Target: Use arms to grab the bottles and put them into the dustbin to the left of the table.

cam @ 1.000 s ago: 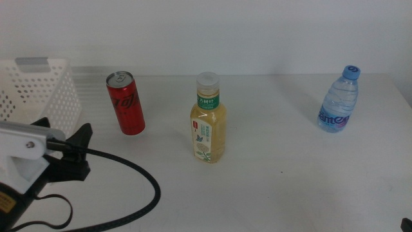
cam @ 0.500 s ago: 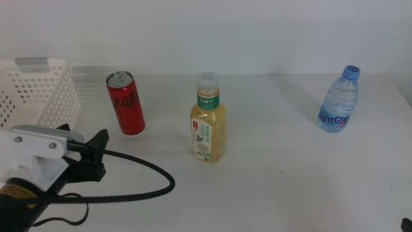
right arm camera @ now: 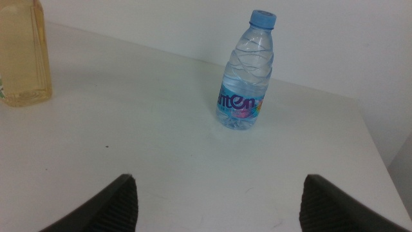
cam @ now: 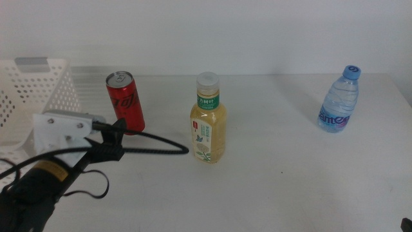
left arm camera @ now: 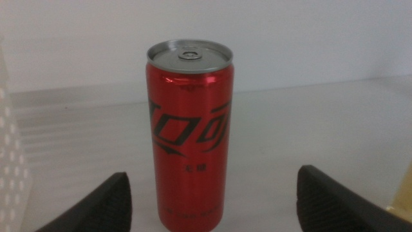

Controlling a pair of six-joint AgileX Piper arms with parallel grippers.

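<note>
Left hand (cam: 114, 136) lined up on the cola can (cam: 127, 103)
Jaws spread wide, nothing gripped; can upright on the worktop (cam: 277, 174).

cola can (left arm camera: 190, 135): glossy metal | water bottle (right arm camera: 247, 72): clear plastic | dustbin (cam: 38, 90): perforated plastic | table (cam: 290, 174): smooth matt

Bare bench (cam: 277, 148) lies open between the tea bottle (cam: 208, 119) and water bottle (cam: 338, 100); the dustbin (cam: 38, 87) crowds the cola can (cam: 125, 103).
</note>
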